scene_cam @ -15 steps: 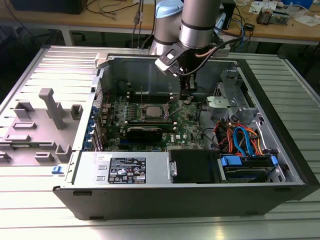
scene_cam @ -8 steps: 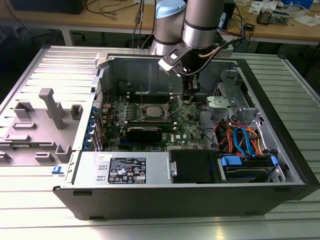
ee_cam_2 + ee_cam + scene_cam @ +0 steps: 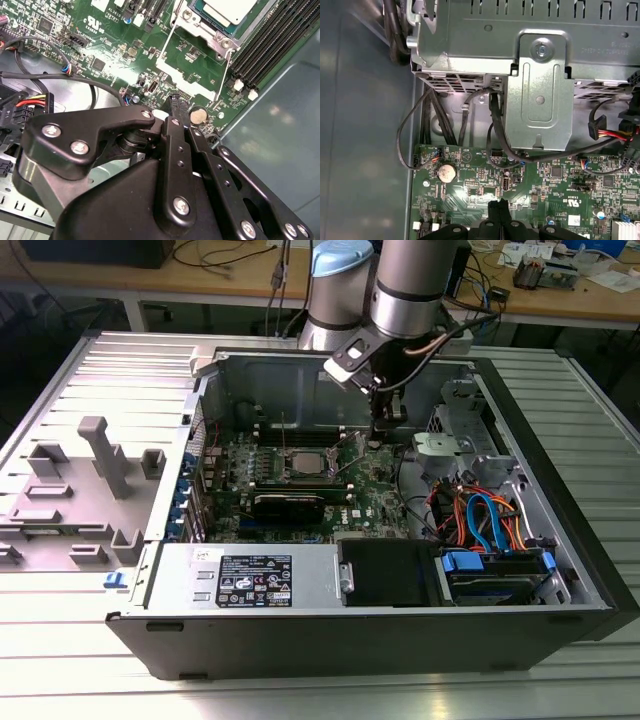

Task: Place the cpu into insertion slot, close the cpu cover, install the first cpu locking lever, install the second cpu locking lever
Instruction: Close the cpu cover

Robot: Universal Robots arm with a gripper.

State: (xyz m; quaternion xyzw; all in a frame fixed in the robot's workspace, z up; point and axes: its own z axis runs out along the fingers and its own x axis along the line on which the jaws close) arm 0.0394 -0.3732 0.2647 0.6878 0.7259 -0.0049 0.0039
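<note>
Silver-grey cpu [image 3: 304, 462] sits in insertion slot [image 3: 286, 466], mid-board. Gripper [image 3: 384, 435] hangs nr it, on the exterior view's right, low over the board. Fingers [image 3: 494, 215] pinched together w/ nothing between them.

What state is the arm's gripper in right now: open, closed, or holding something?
Gripper: jaws closed, nothing seen held between them.

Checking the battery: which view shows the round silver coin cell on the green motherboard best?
The first wrist view: the round silver coin cell lies face-on, whole and unobstructed. The second wrist view shows the cell at a slant.
</note>
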